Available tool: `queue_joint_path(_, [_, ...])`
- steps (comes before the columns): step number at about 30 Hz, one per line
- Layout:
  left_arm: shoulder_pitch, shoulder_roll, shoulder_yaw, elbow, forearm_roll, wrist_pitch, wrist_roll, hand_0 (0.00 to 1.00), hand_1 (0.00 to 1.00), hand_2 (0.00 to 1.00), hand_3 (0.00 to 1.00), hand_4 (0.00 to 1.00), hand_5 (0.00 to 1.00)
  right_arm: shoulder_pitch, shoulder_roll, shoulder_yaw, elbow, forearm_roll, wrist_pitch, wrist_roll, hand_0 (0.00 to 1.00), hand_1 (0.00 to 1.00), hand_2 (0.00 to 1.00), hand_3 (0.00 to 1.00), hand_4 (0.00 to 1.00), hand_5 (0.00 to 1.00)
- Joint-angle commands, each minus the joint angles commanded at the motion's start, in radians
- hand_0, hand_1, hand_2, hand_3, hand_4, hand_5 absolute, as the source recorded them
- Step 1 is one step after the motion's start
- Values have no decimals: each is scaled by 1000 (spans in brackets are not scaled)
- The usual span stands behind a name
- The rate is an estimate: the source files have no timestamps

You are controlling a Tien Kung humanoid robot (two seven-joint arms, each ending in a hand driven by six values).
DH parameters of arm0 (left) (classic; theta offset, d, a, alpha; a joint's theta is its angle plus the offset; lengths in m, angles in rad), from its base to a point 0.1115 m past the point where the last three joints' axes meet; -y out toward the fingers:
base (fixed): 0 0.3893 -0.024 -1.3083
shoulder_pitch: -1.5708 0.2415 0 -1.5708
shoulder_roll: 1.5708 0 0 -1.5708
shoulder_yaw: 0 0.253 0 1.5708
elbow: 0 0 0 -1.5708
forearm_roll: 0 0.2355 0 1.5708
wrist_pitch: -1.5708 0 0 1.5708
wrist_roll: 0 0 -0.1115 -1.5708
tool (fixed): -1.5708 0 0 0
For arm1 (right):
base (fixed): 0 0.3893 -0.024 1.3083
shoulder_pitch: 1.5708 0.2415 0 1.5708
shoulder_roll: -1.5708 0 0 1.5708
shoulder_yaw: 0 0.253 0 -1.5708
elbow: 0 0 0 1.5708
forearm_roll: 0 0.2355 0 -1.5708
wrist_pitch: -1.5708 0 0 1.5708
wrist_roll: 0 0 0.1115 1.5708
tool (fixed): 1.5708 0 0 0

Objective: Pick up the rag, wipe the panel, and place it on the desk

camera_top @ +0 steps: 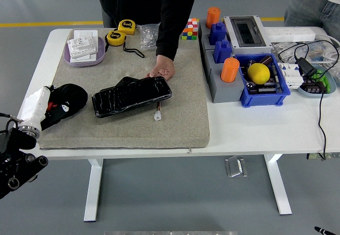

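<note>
The robot's white left hand [58, 106] lay at the left edge of the grey felt mat [180, 123], fingers seemingly closed over a black rag [37, 107], though the grip was hard to confirm. The glossy black rectangular panel [132, 95] sat mid-mat, steadied by a person's hand [162, 68] at its far edge. A loose hold might drop the rag; a hard wipe could shove the panel sideways.
</note>
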Motion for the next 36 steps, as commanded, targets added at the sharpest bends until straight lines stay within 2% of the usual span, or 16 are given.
queue_joint_path(8, [13, 26, -57, -95, 91, 0, 64, 189, 152, 543, 474, 335, 2, 2, 0, 2, -2, -1, 0, 1, 758, 571, 700, 594, 994, 541])
queue_joint_path(12, [32, 29, -103, -160, 157, 0, 114, 188, 151, 552, 481, 333, 2, 2, -2, 5, -4, -4, 0, 1, 757, 571, 700, 594, 993, 540])
queue_joint_path(16, [59, 20, -147, -219, 207, 0, 148, 186, 147, 560, 487, 330, 2, -3, -1, 9, -7, -5, 3, 3, 757, 571, 700, 594, 993, 540])
queue_joint_path(26, [91, 21, -135, -276, 226, 0, 162, 186, 144, 565, 487, 316, 2, -6, -1, 14, -14, -9, 4, 3, 757, 571, 700, 595, 994, 538])
queue_joint_path(36, [86, 11, -85, -308, 226, 0, 169, 185, 143, 570, 490, 305, 2, -10, 1, 16, -20, -9, 5, 4, 758, 571, 700, 594, 993, 536])
